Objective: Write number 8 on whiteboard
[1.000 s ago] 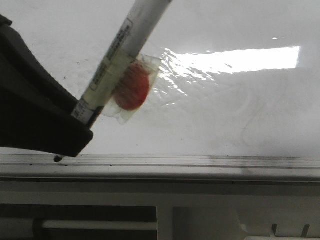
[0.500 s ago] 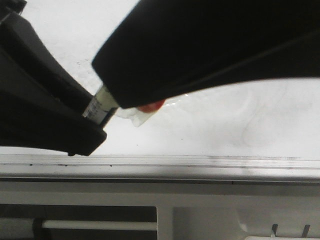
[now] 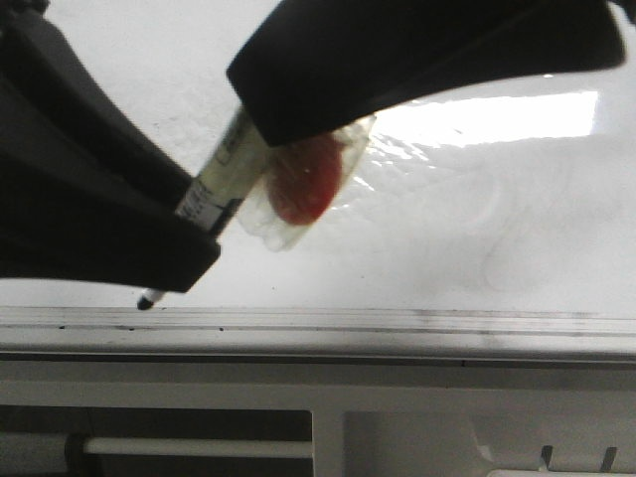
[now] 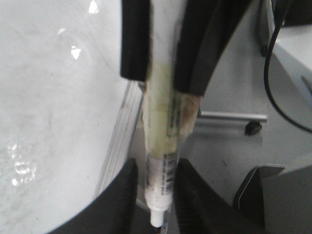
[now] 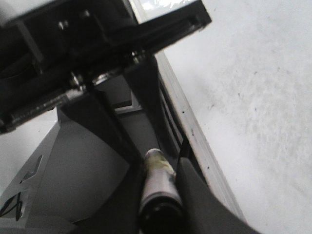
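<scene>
The whiteboard (image 3: 477, 219) is glossy white with grey smudges, a glare patch and a silver edge rail (image 3: 397, 323). No number 8 shows on it. A white marker pen (image 3: 224, 174) with a red disc (image 3: 303, 184) taped to it slants over the board's near edge, and its black tip (image 3: 146, 298) is just above the rail. My left gripper (image 3: 189, 253) is shut on the pen's lower part, as the left wrist view (image 4: 158, 195) shows. My right gripper (image 3: 263, 104) is shut on the pen's upper end, whose dark back end shows in the right wrist view (image 5: 158, 195).
Below the rail is a grey frame with a white bar (image 3: 199, 448). A black cable (image 4: 278, 83) hangs beside the board in the left wrist view. The board (image 5: 253, 73) stretches away beyond both grippers.
My right gripper has come in from the upper right and closed on the pen's upper end. The pen has shifted a little, and its tip now shows below the left finger.
</scene>
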Robot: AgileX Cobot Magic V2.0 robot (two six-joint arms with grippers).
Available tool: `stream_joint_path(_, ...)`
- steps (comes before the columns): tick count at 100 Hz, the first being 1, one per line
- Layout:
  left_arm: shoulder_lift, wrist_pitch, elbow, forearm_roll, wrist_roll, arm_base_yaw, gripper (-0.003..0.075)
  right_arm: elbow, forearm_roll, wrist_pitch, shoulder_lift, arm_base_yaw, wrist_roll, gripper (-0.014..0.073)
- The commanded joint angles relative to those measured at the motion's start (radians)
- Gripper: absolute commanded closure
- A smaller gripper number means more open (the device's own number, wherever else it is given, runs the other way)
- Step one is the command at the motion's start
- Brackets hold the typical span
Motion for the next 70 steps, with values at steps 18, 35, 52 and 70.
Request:
stream_joint_path(18, -0.217, -0.071, -0.05, -0.111, -0.141, -0.002, 0.0194, -0.25, -0.275, 0.481, -0.08, -0.266, 0.252, 0.0645)
stream_joint_path(35, -0.384, -0.192, -0.013, -0.111, -0.251, -0.002, 0.0325, -0.448, -0.662, 0.529, -0.107, -0.291, 0.636, 0.0634)
stream_joint_path(52, -0.484, -0.331, 0.083, -0.121, -0.313, -0.002, 0.0564, -0.381, -0.677, 0.2, -0.199, -0.289, 0.671, 0.0634)
stream_joint_path(70, -0.507, -0.428, 0.151, -0.173, -0.313, -0.002, 0.0741, -0.131, -0.767, -0.03, -0.225, -0.289, 0.671, 0.0634)
